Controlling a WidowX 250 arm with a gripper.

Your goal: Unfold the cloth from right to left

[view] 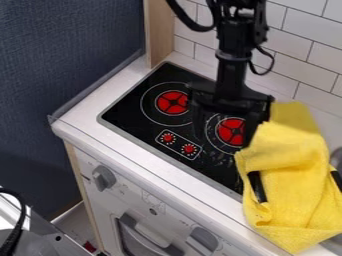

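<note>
White stone-look tabletop point(85, 119) below the black, two-fingered robot hand point(223, 140), which is spread wide; black rectangular stovetop point(130, 111) directly beneath it; soft yellow fabric cloth point(294, 162) (rumpled, partly doubled over) beside it, at picture right.

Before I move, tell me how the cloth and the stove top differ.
The cloth is yellow; the stove top is mostly black with red burners. The cloth is bunched and creased, while the stove top lies flat. The cloth's outline is uneven; the stove top's edges run straight. They overlap at the stove top's right end.
</note>
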